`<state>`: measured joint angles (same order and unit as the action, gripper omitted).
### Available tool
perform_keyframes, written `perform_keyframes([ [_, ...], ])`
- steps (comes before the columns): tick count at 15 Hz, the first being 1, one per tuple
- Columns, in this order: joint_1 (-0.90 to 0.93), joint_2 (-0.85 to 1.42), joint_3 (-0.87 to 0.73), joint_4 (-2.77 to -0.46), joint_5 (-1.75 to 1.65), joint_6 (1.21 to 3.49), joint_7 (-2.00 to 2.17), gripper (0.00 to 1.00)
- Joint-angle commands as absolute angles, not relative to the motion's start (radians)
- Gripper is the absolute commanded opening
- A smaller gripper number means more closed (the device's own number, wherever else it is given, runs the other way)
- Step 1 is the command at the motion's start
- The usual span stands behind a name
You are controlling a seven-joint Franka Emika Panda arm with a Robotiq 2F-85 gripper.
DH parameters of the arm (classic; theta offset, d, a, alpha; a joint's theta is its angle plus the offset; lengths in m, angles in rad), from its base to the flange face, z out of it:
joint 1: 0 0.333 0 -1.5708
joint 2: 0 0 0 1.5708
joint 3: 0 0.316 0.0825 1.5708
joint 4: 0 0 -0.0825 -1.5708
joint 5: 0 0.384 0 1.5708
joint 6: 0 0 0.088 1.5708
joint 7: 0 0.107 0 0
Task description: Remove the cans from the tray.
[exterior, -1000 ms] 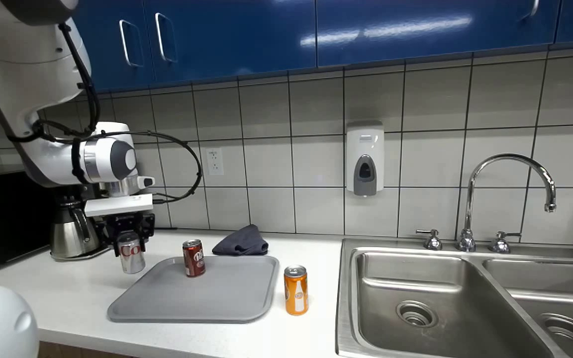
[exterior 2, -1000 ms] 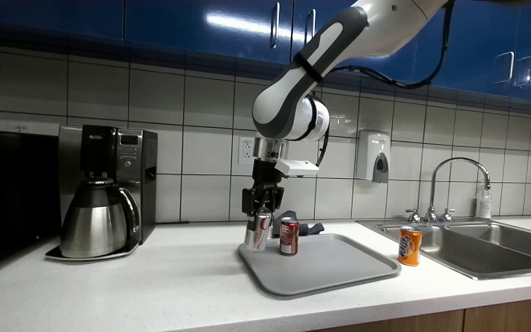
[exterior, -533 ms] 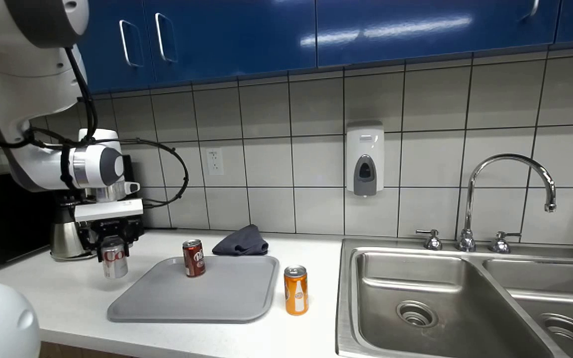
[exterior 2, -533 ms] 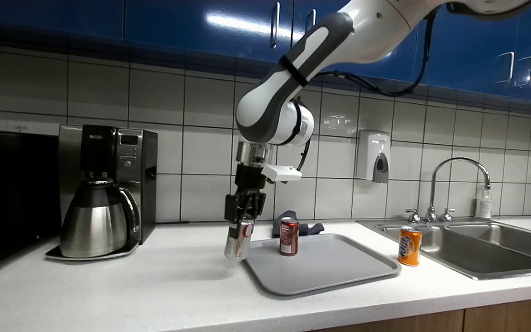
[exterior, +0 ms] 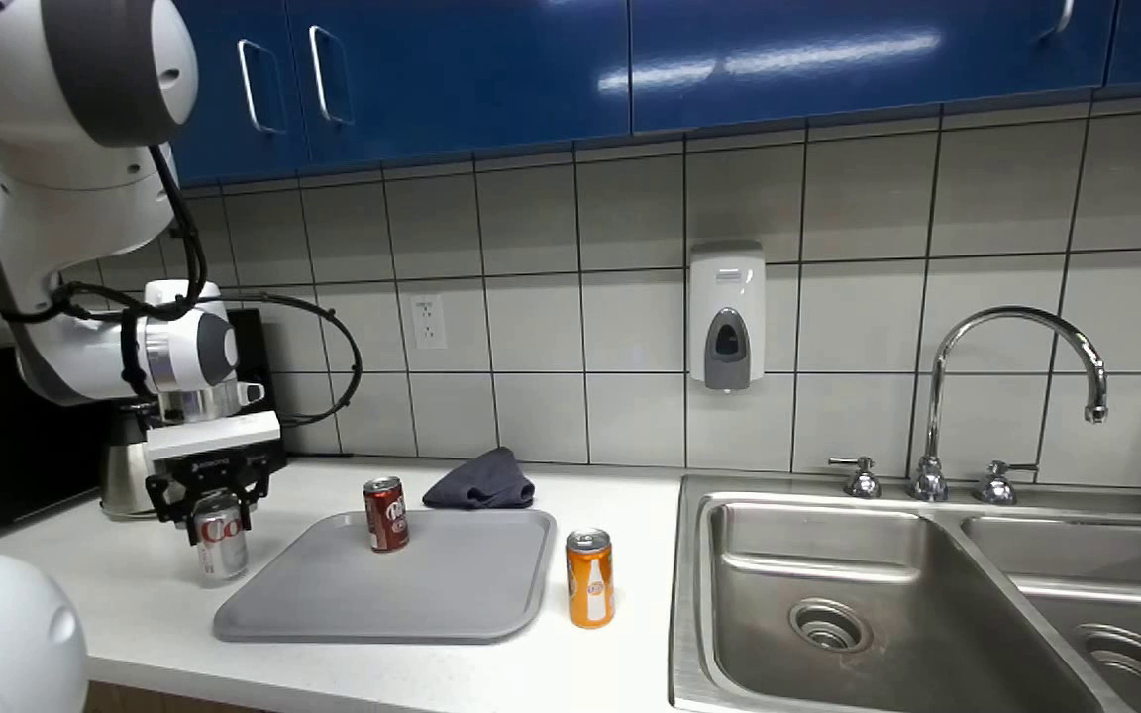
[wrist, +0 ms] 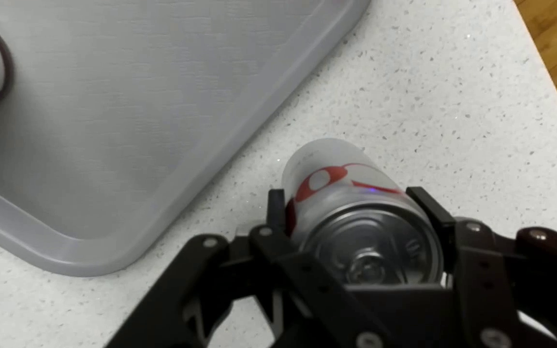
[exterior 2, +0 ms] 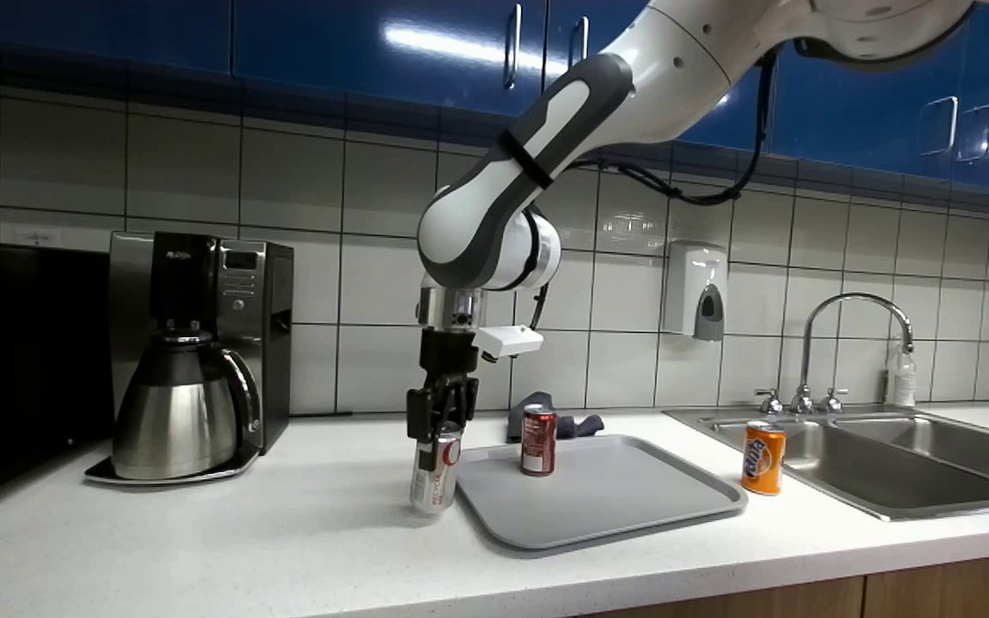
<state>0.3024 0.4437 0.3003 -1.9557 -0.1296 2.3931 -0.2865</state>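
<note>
Silvery grey can (exterior: 224,555) is held by the end effector (wrist: 351,205): jaws are pressed against opposite sides of the can, lid end is faced toward the wrist view. The can is positioned off the tray (exterior: 432,589), just outside the rim, on the side toward the coffee maker (exterior 2: 243,324), above or on the surface (exterior 2: 306,536); base contact can't be confirmed from these angles. A narrow strip of surface is seen between can and rim in the wrist view. A slight lean of the can (exterior 2: 435,487) is seen in an exterior view.

Dark red-brown can (exterior: 386,516) is stood upright on the tray, nearer the back rim than the front; in the wrist view it is only partly caught. Orange can (exterior: 589,581) is stood upright on the surface, off the tray, between tray and sink (exterior: 693,594).

Dark grey cloth (exterior: 481,482) is bunched just behind the tray, contact with the rim not resolvable. Steel carafe (exterior 2: 175,429) is seated in the coffee maker. Soap dispenser (exterior: 726,312) is mounted on the tiled wall (exterior: 635,421); faucet (exterior: 934,396) is set at the back of the sink.
</note>
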Motion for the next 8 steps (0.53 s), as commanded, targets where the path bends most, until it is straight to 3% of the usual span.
perform_keyframes([
  [1,0.325,0.473,0.285,-1.887,-0.177,2.317,-0.285,0.38],
  [8,0.332,0.494,0.286,-1.859,-0.191,2.289,-0.288,0.38],
])
